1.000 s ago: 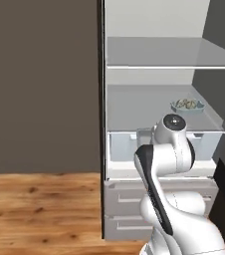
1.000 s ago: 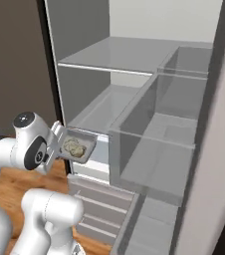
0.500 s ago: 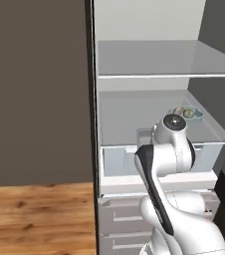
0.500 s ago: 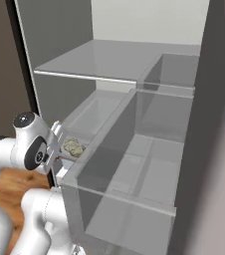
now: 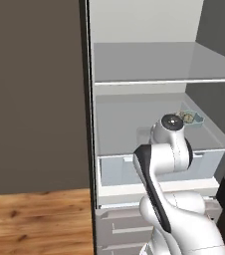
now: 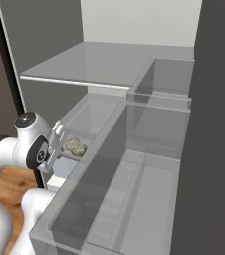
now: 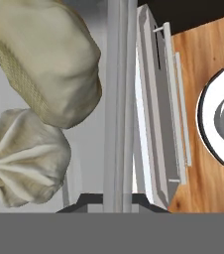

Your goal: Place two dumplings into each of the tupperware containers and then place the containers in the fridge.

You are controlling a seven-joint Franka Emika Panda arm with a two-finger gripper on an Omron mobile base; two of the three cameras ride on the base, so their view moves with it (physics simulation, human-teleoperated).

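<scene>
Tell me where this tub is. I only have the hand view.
Observer: The tub is inside the open fridge, in the space between the two glass shelves.
Operator: Give me the side.
Observer: In the left base view it is near the middle of the lower shelf. I can't tell whether it touches the shelf.
Operator: Check it's not tipping.
Observer: The right base view shows the gripper holding it about level, with the dumplings inside.

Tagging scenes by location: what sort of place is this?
A rendered kitchen, at an open fridge: white interior, glass shelves, pale drawers below, wood floor. The hand holds a tub with two dumplings inside it.
</scene>
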